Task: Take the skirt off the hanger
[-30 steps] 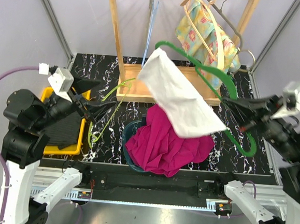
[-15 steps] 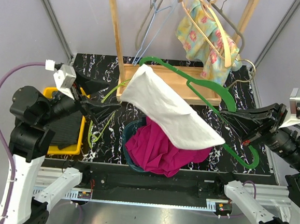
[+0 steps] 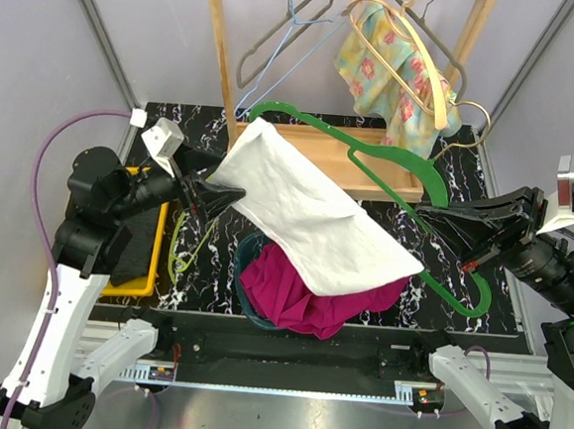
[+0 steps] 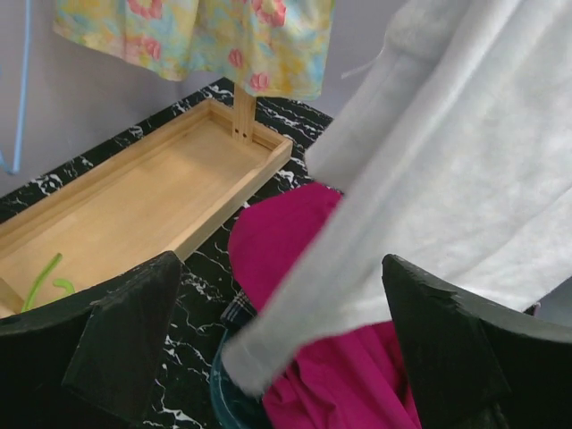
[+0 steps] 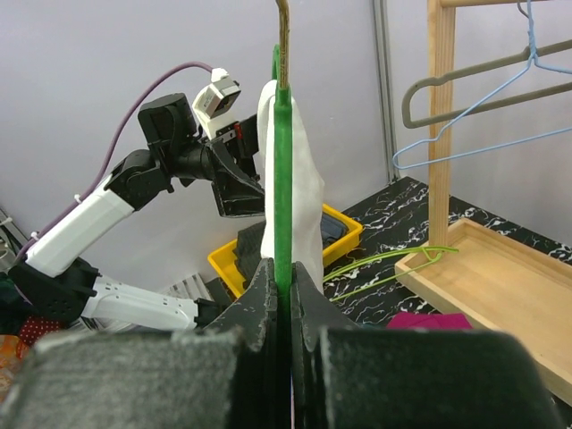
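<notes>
A magenta cloth [image 3: 301,287] fills a basket [image 3: 241,261] at the near edge of the tabletop [image 3: 198,272]. Above it the white skirt [image 3: 307,211] hangs draped on a green hanger [image 5: 282,197], off the rack. The right end effector [image 3: 434,218] is pressed together, pinching the hanger's lower part. The left end effector [image 3: 224,195] is spread wide, with the skirt's edge between its fingers; contact cannot be told. Behind stands the wooden rack [image 3: 220,60] with a floral garment [image 3: 378,63].

White skirt [image 3: 307,216] on green hanger [image 3: 386,153] in right hand [image 3: 438,218], spread left hand [image 3: 219,195] beside skirt
</notes>
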Robot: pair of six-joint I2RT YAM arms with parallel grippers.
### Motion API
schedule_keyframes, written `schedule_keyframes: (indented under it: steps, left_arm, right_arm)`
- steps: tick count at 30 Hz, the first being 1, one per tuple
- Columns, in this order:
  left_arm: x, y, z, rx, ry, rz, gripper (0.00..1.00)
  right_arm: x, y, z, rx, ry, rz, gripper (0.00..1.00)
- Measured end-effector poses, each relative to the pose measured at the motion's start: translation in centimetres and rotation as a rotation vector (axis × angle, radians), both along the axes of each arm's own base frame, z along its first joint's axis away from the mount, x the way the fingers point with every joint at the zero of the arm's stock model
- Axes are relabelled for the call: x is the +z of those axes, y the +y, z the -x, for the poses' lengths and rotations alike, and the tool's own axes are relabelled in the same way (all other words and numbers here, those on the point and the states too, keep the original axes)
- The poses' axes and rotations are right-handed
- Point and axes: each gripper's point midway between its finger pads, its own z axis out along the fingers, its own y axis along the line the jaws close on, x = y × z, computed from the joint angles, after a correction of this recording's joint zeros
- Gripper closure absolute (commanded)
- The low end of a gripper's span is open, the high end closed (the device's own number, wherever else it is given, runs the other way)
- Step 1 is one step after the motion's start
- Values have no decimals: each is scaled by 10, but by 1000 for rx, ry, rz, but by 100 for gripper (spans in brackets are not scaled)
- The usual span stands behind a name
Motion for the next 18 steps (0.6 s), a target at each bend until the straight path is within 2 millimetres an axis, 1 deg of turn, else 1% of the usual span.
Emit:
schedule_keyframes:
  steps: [4,8,9,11,12,13,14,15,18]
  left_arm:
    - [10,-2,3,-16,-30,20,1]
    - [14,-3,5,-30,-37,32,2]
    - [15,-4,6,-37,-35,36,13]
    - [17,-7,9,-62,-23,50,32]
    - [17,-9,11,-79,-13,59,59]
    - [19,-11,14,-98,-7,68,74]
    - [21,-14,16,-122,9,85,85]
    - [24,-16,19,-145,13,99,100]
    - [30,-22,26,-208,30,130,100]
  right_arm:
    - [2,1,2,13,-5,-4,100]
    - [2,1,3,16,-5,-6,100]
    - [2,1,3,16,-4,-6,100]
    - [0,2,1,17,2,-6,100]
    - [0,2,0,17,2,-7,100]
    - [0,3,0,18,2,-9,100]
    - [-1,3,-2,18,4,-12,100]
    - [-1,4,-3,18,5,-15,100]
    - [-4,5,-7,16,14,-21,100]
